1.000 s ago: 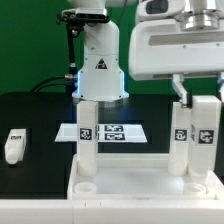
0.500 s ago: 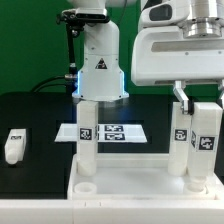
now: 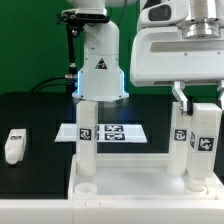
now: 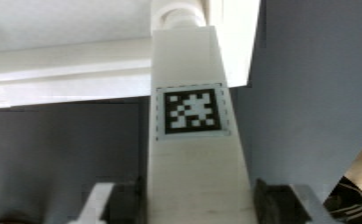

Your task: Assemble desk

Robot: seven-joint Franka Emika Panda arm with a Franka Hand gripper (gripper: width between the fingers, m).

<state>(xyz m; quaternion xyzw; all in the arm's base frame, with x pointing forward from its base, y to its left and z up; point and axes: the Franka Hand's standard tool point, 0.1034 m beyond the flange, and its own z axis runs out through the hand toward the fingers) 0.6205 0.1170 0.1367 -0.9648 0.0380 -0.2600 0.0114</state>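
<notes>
The white desk top (image 3: 130, 192) lies at the front with its raised rim up. One leg (image 3: 86, 135) stands upright in the corner socket at the exterior view's left, and another leg (image 3: 180, 140) stands at the right. My gripper (image 3: 201, 98) is shut on a third leg (image 3: 206, 145) and holds it upright over the right front corner. In the wrist view this leg (image 4: 192, 110) with its tag runs between my fingers (image 4: 107, 200), gripper (image 4: 192, 203), down to the desk top (image 4: 71, 75). A loose leg (image 3: 12, 145) lies on the black table at the left.
The marker board (image 3: 110, 131) lies flat behind the desk top. The white robot base (image 3: 100, 65) stands behind it, with cables at its left. A black mat (image 3: 40, 115) covers the table.
The gripper and the leg it holds have shifted very slightly at the right front corner. Nothing else has moved.
</notes>
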